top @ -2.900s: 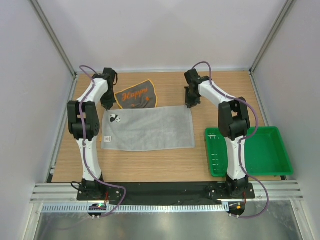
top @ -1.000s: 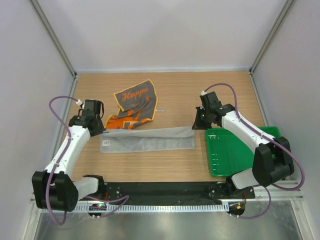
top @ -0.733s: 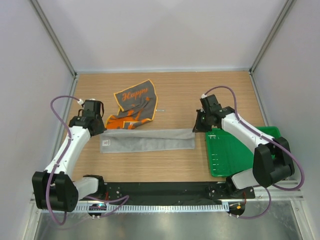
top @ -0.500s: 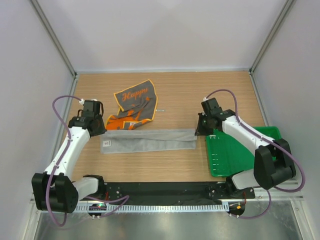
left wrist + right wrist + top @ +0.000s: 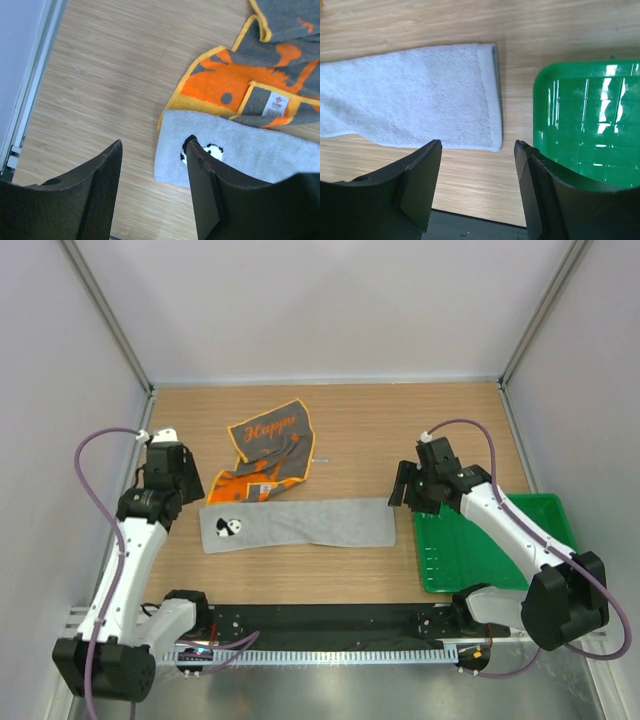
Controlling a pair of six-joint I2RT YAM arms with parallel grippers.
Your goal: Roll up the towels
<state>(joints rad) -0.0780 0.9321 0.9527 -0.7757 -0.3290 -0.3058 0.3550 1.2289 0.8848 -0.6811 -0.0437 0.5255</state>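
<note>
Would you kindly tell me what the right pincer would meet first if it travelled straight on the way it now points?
Probably the right end of the light grey towel, near its front corner. The open right pincer hangs above it, so depth is unclear.

White-shelled arms [image 5: 128,550] had black joints [image 5: 140,506], a purple cable [image 5: 80,462] looped out behind left gripper [image 5: 185,492] and right gripper [image 5: 402,498], black fingers [image 5: 102,185] were mesh-textured inside.

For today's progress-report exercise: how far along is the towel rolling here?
Done: the light grey towel lies as a folded strip. In hand: nothing; the left gripper and right gripper hang open near its ends. Left: rolling it and the rumpled dark towel.
</note>
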